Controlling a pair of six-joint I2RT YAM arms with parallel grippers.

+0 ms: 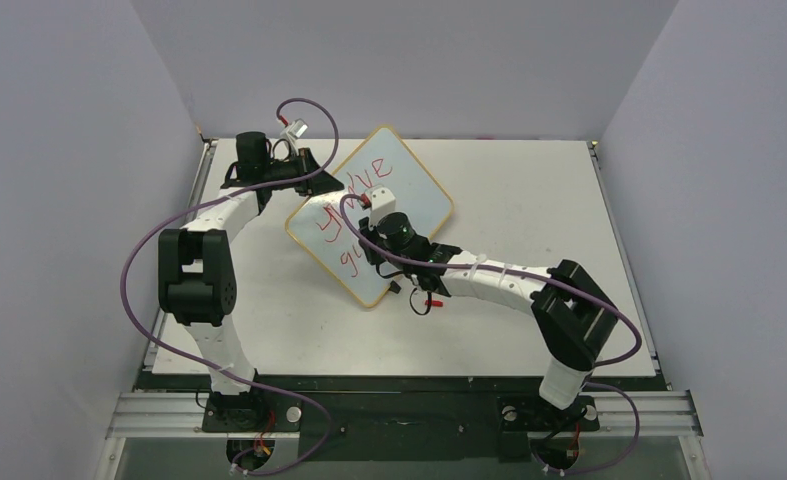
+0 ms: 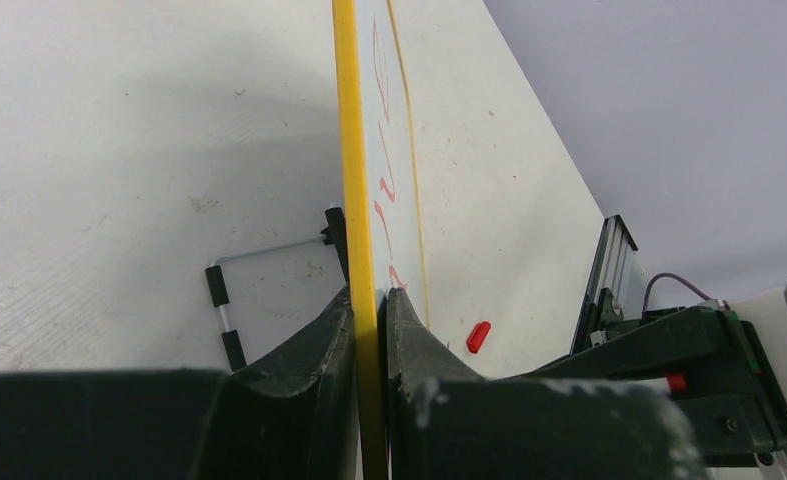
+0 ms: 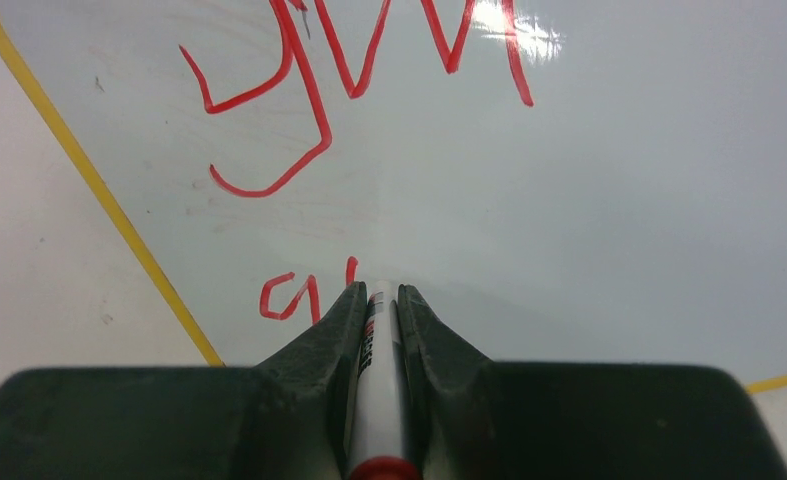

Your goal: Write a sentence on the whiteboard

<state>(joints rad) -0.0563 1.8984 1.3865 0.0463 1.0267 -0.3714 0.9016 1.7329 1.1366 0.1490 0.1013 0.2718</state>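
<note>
**Near to far.** Nearest your bases, a loose red cap point(image 1: 433, 301) lies on the table point(image 1: 529, 190) just beside the right forearm, off the board.

Next out, the right gripper point(image 3: 374, 295) is clenched on a white marker point(image 3: 374, 400). Its barrel runs straight forward between the fingers. They hide the tip, so you cannot tell whether it touches the surface.

Directly ahead is the whiteboard point(image 3: 619, 250), set corner-on to you near the middle of the table. The sentence point(image 3: 314, 110) is unfinished: an upper line in red, and below it only a "g" and one short stroke, just left of the marker.

The relation governing your next stroke is this: in the right wrist view, blank board lies to the right of the fingers. The lower line's long axis should run parallel to the upper one, which in the top view climbs toward the far right. Only the right arm is placed to write.

Farthest out, the left gripper point(image 2: 369, 300) is clamped on the yellow frame point(image 2: 352, 150) at the board's far-left edge. A wire bracket point(image 2: 219, 290) with black clips sits well below those fingers.

Judged risk: the right arm's cable point(image 1: 349, 215), looped over the writing, may smear it.
</note>
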